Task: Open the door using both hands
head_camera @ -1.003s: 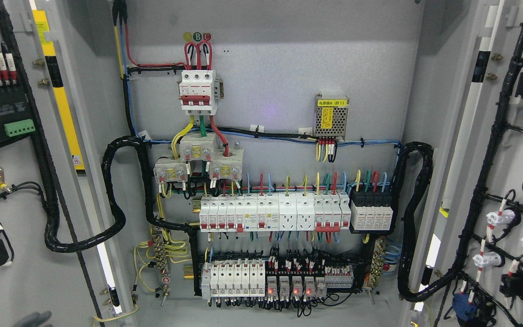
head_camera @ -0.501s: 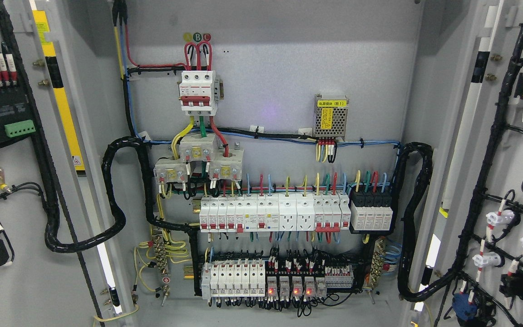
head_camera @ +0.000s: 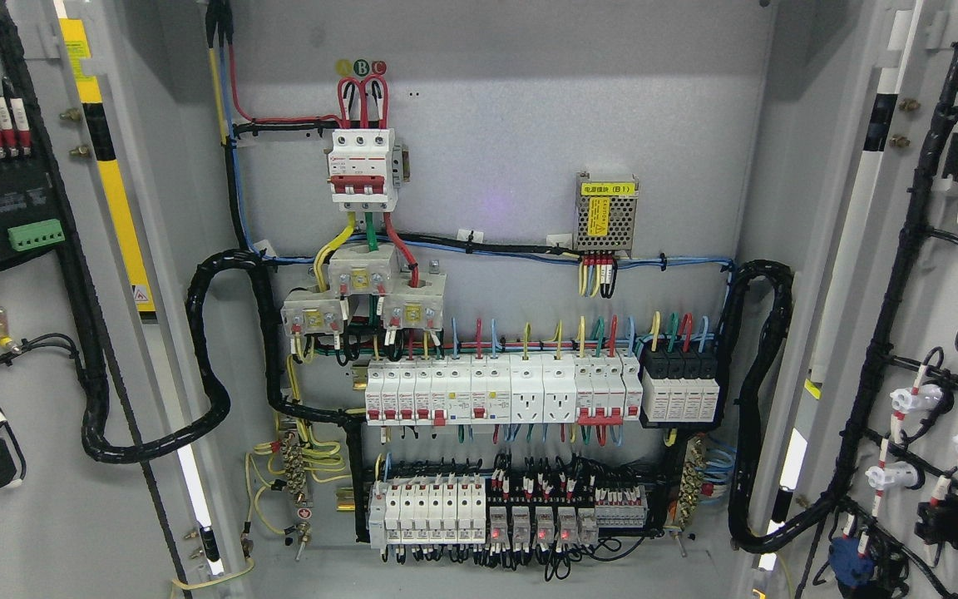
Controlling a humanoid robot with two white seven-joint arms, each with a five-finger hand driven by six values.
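From my head camera I see the cabinet standing wide open, with neither of my hands anywhere in the frame, so I cannot tell how far either one is open or whether it holds anything. The left door (head_camera: 22, 499) is swung out at nine o'clock, its inner face towards me, carrying a green terminal block (head_camera: 36, 234) and a black cable bundle (head_camera: 88, 333). The right door (head_camera: 920, 316) is swung out at three o'clock, also showing its inner face, with black wiring and white-capped components fixed to it. Between them the grey back panel (head_camera: 512, 116) fills the middle. At eleven o'clock from centre sits a red-and-white main breaker (head_camera: 362, 166), and at one o'clock a small power supply with a yellow label (head_camera: 607, 212). Just below centre runs a row of white breakers (head_camera: 496, 389), with a black module block (head_camera: 680, 387) touching its right end. At six o'clock a second row (head_camera: 512, 512) shows several small red lights unlit.
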